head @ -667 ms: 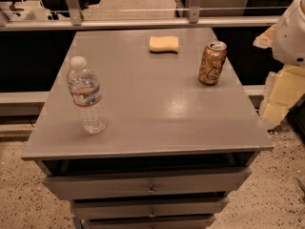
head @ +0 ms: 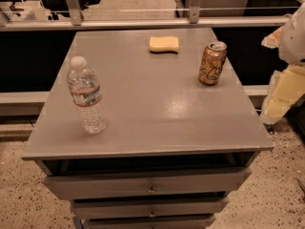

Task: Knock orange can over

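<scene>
Orange can [head: 212,63] stands upright on grey cabinet top [head: 157,111]; gripper [head: 285,92] hangs off its right edge, opening unclear.

No legible text — unreadable cursive on the orange can [head: 212,64] — pincer [head: 282,95] right of the table [head: 157,123]

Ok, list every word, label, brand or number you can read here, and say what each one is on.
Orange can: pale cursive lettering on its side, too blurred to read.
Water bottle: label band with some red, print too small to read.
Yellow sponge: no text.
Gripper, beside the table's right edge: no text visible.
Nothing can be quoted as legible.
</scene>
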`<action>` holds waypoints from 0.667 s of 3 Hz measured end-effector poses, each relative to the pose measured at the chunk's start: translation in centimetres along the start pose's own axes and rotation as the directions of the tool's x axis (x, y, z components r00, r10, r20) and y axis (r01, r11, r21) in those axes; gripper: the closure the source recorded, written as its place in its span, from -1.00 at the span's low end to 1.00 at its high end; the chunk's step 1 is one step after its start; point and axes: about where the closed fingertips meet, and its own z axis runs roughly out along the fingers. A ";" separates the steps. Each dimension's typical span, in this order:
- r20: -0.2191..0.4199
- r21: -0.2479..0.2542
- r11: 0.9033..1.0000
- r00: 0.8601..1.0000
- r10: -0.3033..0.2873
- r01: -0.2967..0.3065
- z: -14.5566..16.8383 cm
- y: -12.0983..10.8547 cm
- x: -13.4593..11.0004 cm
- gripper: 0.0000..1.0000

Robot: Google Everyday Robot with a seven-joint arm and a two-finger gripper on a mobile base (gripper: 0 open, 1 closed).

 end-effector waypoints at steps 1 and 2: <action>0.060 0.046 0.996 0.995 0.075 -0.078 2.3 -4.2 2.3 -1.00; 0.143 0.093 0.982 0.978 0.149 -0.163 4.7 -8.6 3.9 -1.00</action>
